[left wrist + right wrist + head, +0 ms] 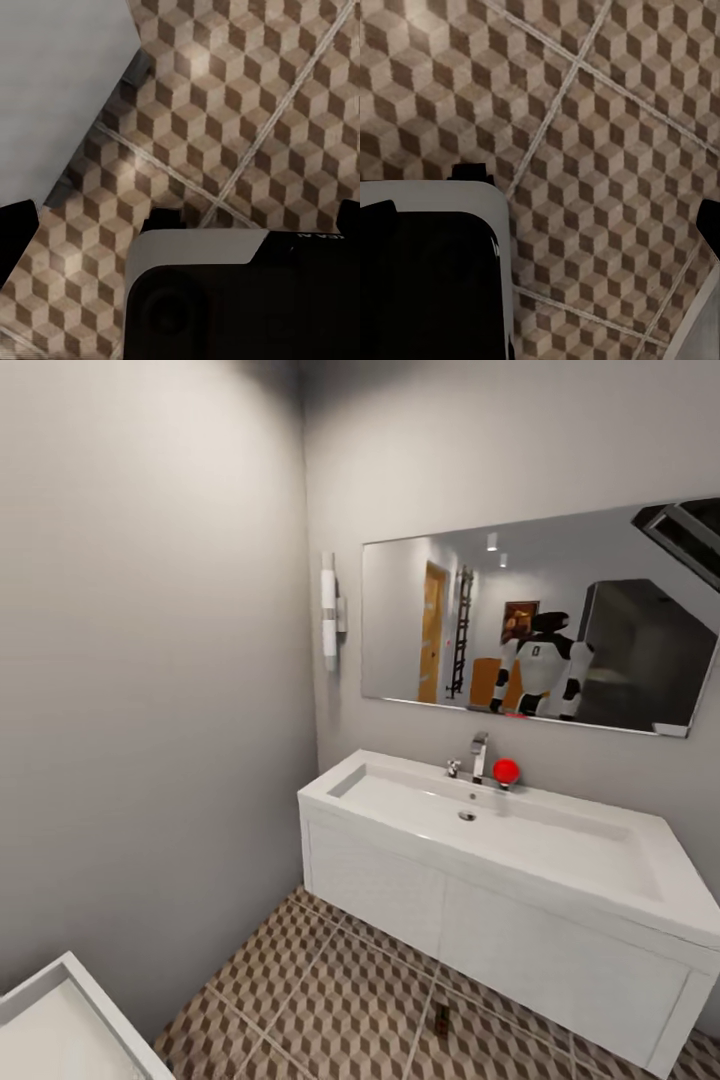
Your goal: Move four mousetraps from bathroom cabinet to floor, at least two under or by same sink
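Sink [520, 840] on white vanity against the mirror wall. One mousetrap [441, 1020] lies on the floor [330, 1000] just in front of the sink, by the vanity base. Both wrist cams face floor tiles; finger state: cannot tell.

I count one sink [560, 840] at the centre right of the head view, one chrome tap [479, 756] behind its basin and one red ball [506, 770] beside that tap. One mirror [540, 622] hangs above, one wall lamp [329, 610] left of it. One mousetrap [441, 1020] lies on the floor at the bottom.
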`<state>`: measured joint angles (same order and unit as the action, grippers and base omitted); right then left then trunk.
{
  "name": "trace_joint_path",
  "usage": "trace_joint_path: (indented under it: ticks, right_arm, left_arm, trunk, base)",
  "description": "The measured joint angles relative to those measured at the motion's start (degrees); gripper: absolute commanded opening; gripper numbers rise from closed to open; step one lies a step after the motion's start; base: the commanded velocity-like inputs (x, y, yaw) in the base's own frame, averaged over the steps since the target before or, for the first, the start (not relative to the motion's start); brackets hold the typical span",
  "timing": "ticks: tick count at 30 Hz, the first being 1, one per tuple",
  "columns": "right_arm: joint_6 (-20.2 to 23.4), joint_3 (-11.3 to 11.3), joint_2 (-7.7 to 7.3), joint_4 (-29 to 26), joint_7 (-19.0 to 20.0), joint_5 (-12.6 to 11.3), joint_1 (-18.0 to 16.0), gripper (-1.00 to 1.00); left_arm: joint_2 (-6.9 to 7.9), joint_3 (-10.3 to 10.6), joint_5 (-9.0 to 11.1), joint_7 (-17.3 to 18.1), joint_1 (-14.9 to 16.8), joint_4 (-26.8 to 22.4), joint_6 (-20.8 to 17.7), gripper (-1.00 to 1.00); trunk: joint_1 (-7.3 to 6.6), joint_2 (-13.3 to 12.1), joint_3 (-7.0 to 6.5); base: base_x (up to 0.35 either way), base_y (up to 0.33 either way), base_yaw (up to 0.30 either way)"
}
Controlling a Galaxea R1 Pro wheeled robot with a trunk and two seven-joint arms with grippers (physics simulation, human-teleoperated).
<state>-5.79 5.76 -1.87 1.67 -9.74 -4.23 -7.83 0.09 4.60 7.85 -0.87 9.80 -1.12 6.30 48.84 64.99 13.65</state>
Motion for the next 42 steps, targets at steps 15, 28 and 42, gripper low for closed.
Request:
trace_joint_path:
  ticks: [15,28,42]
  right_arm:
    - [-0.09,0.06,0.21,0.00,-0.02,0.08,0.00,1.00]
    - [-0.07,0.07,0.17,0.00,0.03,0.08,0.00,1.00]
    - [-0.09,0.06,0.12,0.00,0.03,0.10,0.00,1.00]
  left_arm:
    - [0.01,0.07,-0.06,0.00,0.00,-0.08,0.00,1.00]
    - [0.01,0.06,-0.05,0.00,0.00,-0.05,0.01,1.00]
    - [0.01,0.08,-0.07,0.00,0.00,-0.07,0.01,1.00]
  trunk:
    - [0.00,0.00,0.00]
    - [0.00,0.00,0.00]
    - [0.00,0.00,0.00]
  base:
    - [0.000,0.000,0.300]
    - [0.000,0.000,0.300]
    - [0.000,0.000,0.281]
